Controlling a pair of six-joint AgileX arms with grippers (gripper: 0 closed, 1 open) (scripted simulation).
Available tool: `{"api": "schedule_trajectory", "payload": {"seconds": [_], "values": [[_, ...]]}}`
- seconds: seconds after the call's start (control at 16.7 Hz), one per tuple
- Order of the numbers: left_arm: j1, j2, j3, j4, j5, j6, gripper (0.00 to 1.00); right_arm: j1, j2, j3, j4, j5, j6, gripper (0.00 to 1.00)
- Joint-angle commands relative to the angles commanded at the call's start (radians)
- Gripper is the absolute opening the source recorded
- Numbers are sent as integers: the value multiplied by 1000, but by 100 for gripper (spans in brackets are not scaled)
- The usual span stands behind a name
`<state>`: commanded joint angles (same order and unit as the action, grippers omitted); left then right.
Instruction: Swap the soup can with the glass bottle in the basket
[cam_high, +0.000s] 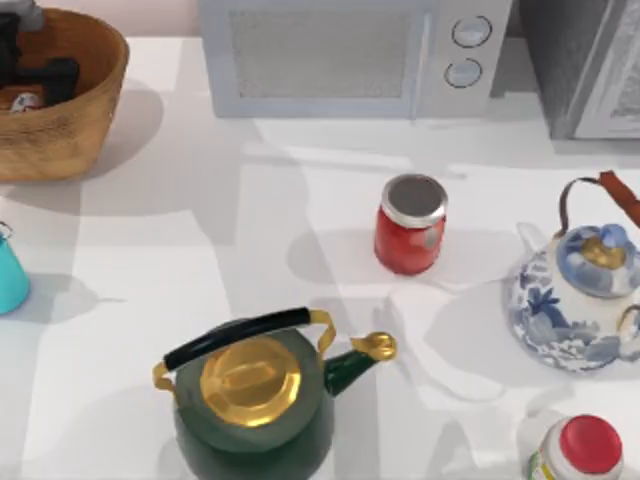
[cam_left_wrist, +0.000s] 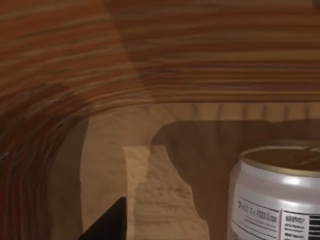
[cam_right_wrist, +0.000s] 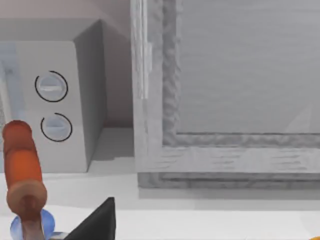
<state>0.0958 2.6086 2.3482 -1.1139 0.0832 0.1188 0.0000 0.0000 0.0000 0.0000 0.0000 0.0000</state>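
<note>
The left gripper (cam_high: 35, 75) reaches into the far-left basket (cam_high: 85, 110), near a silver can (cam_left_wrist: 275, 195); its fingers' state cannot be told, and what may be the soup can (cam_high: 410, 225) stands mid-counter.

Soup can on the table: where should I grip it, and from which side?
Grip the red soup can around its round side wall, coming from above: it stands upright, apart from the green kettle and the blue-and-white teapot. The left gripper is inside the basket.
</note>
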Motion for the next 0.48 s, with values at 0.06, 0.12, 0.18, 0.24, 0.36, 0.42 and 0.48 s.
{"api": "schedule_trajectory", "payload": {"seconds": [0.06,0.12,0.18,0.24,0.36,0.42,0.48], "values": [[0,0,0,0,0,0,70,0,0,0,0,0,0,100],[0,0,0,0,0,0,62,0,0,0,0,0,0,100],[0,0,0,0,0,0,55,0,0,0,0,0,0,100],[0,0,0,0,0,0,47,0,0,0,0,0,0,100],[0,0,0,0,0,0,32,0,0,0,0,0,0,100],[0,0,0,0,0,0,25,0,0,0,0,0,0,100],[0,0,0,0,0,0,17,0,0,0,0,0,0,100]]}}
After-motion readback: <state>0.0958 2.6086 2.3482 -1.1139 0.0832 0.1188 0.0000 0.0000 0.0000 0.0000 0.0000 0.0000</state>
